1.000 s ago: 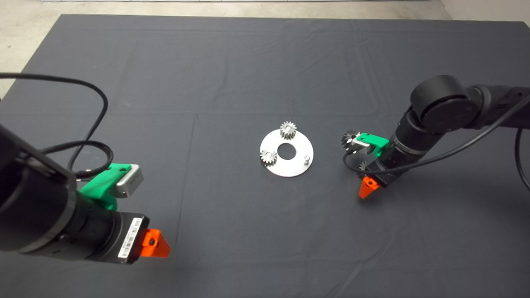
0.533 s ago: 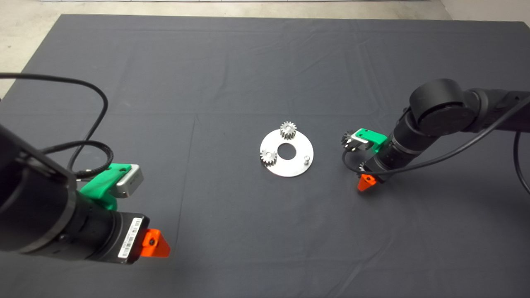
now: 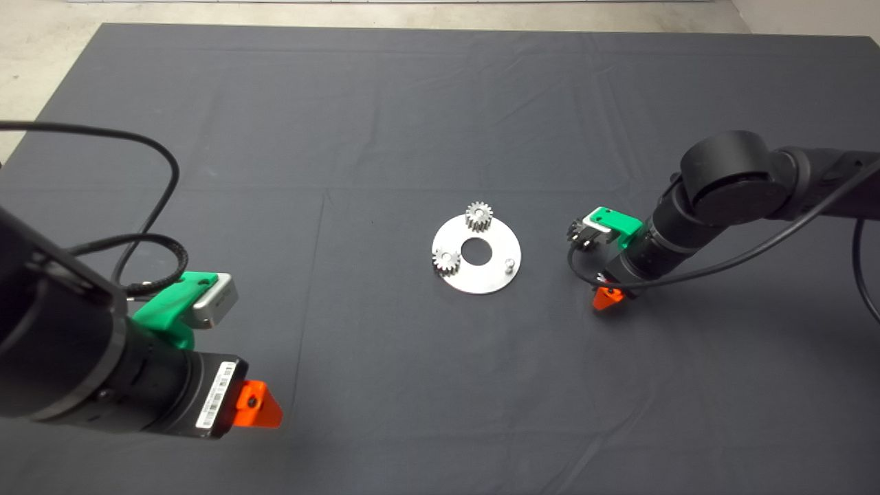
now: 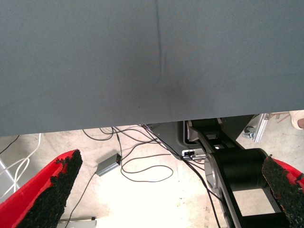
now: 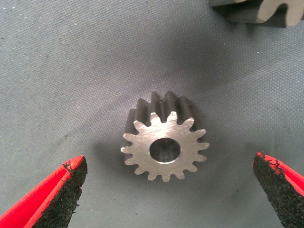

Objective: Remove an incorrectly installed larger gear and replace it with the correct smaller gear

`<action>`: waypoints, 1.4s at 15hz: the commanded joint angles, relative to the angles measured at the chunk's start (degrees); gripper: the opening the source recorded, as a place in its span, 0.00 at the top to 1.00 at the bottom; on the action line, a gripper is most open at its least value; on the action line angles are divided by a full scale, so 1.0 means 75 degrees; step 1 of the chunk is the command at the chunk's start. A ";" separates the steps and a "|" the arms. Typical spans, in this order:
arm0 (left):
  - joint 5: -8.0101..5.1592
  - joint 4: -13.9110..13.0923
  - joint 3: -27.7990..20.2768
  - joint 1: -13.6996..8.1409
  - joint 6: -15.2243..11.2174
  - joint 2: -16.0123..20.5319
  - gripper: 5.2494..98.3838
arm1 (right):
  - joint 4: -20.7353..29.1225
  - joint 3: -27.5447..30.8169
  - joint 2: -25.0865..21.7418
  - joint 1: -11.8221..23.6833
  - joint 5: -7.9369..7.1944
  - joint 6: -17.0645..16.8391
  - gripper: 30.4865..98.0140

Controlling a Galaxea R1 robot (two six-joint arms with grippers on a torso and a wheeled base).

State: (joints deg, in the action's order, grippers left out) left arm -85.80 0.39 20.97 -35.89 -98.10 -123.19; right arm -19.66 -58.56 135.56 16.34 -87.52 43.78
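The smaller gear point(image 5: 165, 144) lies flat on the mat, short-toothed with a dark centre hole. My right gripper point(image 5: 168, 164) hangs low over it, open, with one finger on each side and both clear of the teeth. A piece of the larger gear point(image 5: 259, 12) lies just beyond it on the mat. In the head view the right gripper point(image 3: 608, 297) is right of the round silver plate point(image 3: 491, 273) and covers the smaller gear; dark teeth of the larger gear point(image 3: 573, 230) peek out beside the green mount. My left gripper point(image 4: 164, 199) is parked open at the mat's near left.
The plate carries two small gears point(image 3: 479, 216) point(image 3: 445, 260) and one bare peg point(image 3: 509, 263) on its right side. Cables and a black stand point(image 4: 237, 175) lie on the floor beyond the mat's edge in the left wrist view.
The right gripper has sunk lower toward the mat and drawn in slightly over the smaller gear. The left arm, the plate and its gears have not moved.
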 commanded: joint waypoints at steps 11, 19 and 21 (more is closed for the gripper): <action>-0.0033 -0.0134 -0.0114 -0.0079 -0.0034 0.0012 0.01 | -0.0390 -0.0106 0.0143 0.0084 -0.0998 -0.0025 0.20; -0.0033 -0.0122 -0.0114 -0.0079 -0.0034 0.0012 0.01 | -0.0378 -0.0135 0.0131 -0.0057 -0.0998 0.0046 0.26; -0.0033 -0.0131 -0.0114 -0.0079 -0.0034 0.0012 0.01 | -0.0378 -0.0111 0.0143 -0.0057 -0.0998 0.0046 0.26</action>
State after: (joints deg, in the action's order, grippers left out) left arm -85.77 0.40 20.97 -35.89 -98.10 -123.19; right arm -20.86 -59.43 136.50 15.41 -87.50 43.79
